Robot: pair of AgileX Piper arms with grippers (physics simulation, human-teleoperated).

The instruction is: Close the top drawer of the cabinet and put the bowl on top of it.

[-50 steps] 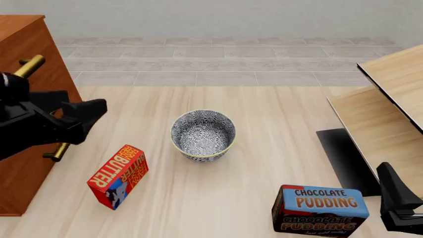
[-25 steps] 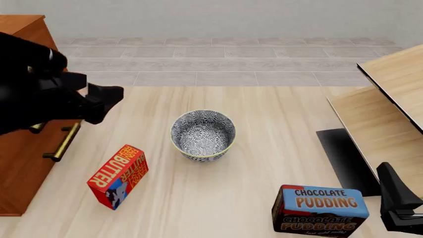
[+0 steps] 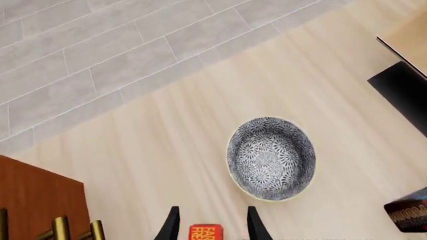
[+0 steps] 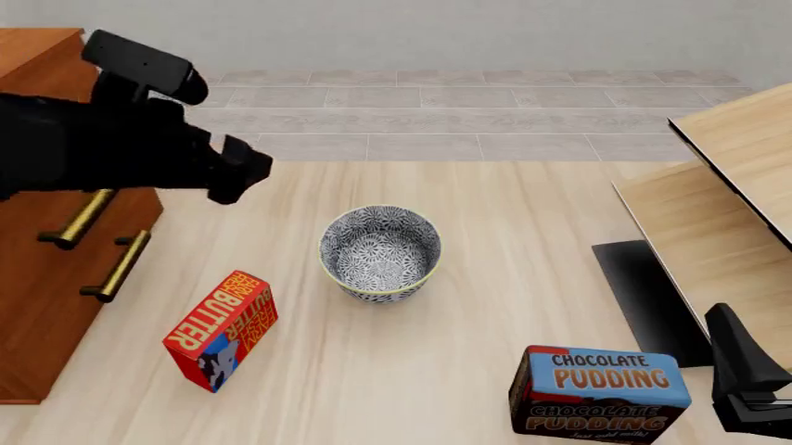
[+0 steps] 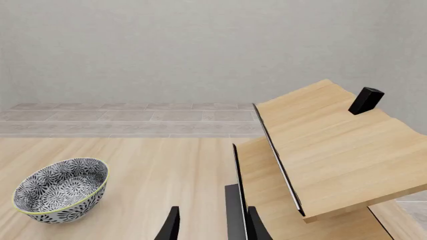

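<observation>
Pale wood-grain tabletop (image 4: 520, 232) carries the working set, with grey floor tiles and a plain wall beyond it. At far left stands the cabinet (image 4: 44, 306), reddish-brown.

Change noted: one second ago the left gripper (image 4: 241, 171) sat low against the cabinet front among the brass handles; half a second ago it had risen and drawn right; it is now clear of the cabinet, raised and extended toward the table centre. The left wrist view looks straight down on the bowl (image 4: 380, 252). Its finger tips show apart, with nothing between them. Two brass bar handles (image 4: 77, 222) show on the cabinet front and lie close to it; the top drawer cannot be picked out with certainty behind the arm. Judgement: the drawer step appears done and the arm is going over to fetch the bowl.

The bowl stands upright on the table, centre, well apart from the cabinet, untouched.

The right gripper (image 4: 748, 385) rests at the near right edge, unchanged; its fingers are apart and empty in its wrist view.

Count: one bowl; one cabinet; one red butter box (image 4: 221, 330), near left of the bowl; one blue chocolate pudding box (image 4: 599, 391), near right; one pale wood furniture piece (image 4: 730, 185) at right.
</observation>
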